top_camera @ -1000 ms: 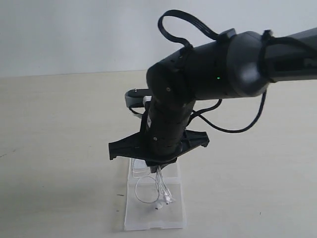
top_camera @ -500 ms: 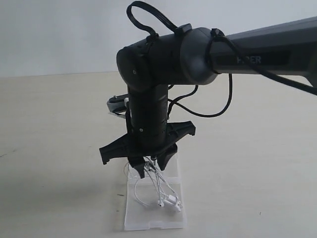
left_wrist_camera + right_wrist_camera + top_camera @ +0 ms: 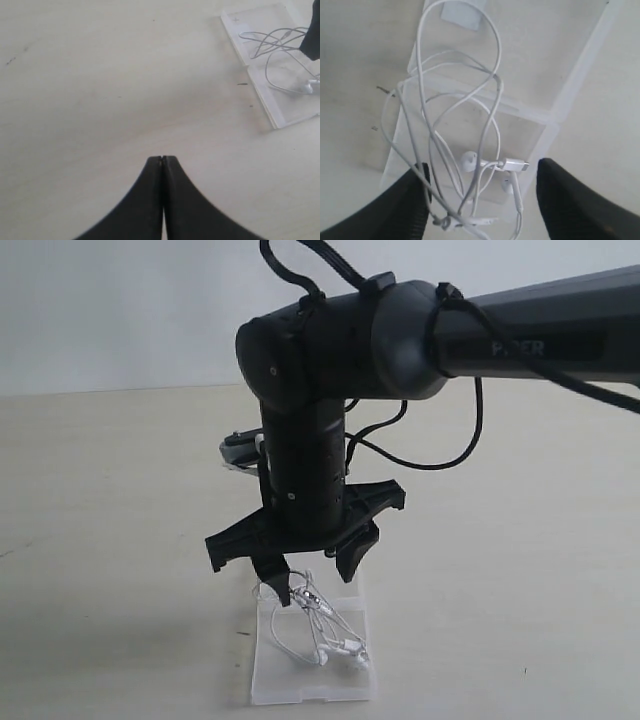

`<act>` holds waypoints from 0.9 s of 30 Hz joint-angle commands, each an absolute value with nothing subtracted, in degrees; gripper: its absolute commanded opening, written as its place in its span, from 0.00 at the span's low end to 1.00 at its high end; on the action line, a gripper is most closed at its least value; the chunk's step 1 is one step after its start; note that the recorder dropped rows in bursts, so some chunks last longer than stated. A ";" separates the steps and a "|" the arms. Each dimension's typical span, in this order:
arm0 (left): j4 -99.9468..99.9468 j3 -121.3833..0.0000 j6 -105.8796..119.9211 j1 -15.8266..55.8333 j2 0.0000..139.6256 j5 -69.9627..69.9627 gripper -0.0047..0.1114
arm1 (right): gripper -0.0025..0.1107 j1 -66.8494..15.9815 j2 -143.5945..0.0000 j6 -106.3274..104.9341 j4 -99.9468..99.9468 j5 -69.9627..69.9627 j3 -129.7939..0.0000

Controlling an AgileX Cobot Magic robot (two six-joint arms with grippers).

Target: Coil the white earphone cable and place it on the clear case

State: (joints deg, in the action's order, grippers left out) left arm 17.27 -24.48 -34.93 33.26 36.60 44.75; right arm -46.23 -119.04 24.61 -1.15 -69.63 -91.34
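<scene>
Release, I judge: right fingers (image 3: 275,580) apart above the white earphone cable (image 3: 322,628) on the clear case (image 3: 300,685), left fingers (image 3: 150,190) together; next, lift without snagging.

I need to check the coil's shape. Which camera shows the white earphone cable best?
The right wrist view: the white earphone cable fills it, with loops, earbuds and plug plain against the clear case. The exterior view shows it small; the left wrist view cuts part off at the edge.
</scene>
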 commanded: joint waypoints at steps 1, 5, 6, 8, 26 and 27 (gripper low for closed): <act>17.03 -24.19 -34.65 33.24 36.32 43.98 0.04 | 0.55 -45.83 -115.56 23.95 0.73 -69.96 -91.92; 16.81 -24.19 -34.65 33.24 36.32 43.97 0.04 | 0.55 -45.83 -113.21 23.95 2.51 -69.96 -91.92; 16.81 -24.19 -34.65 33.24 36.32 43.97 0.04 | 0.55 -45.83 -112.54 23.95 3.41 -69.96 -91.92; 16.81 -24.19 -34.65 33.24 36.32 43.97 0.04 | 0.55 -45.83 -111.56 24.41 5.25 -69.88 -91.92; 18.24 -24.19 -34.65 33.24 36.32 43.28 0.04 | 0.02 -45.83 -106.00 23.67 12.58 -69.75 -91.92; 18.77 -24.19 -34.65 33.24 36.32 43.28 0.04 | 0.02 -45.83 -106.00 22.88 12.58 -69.75 -91.92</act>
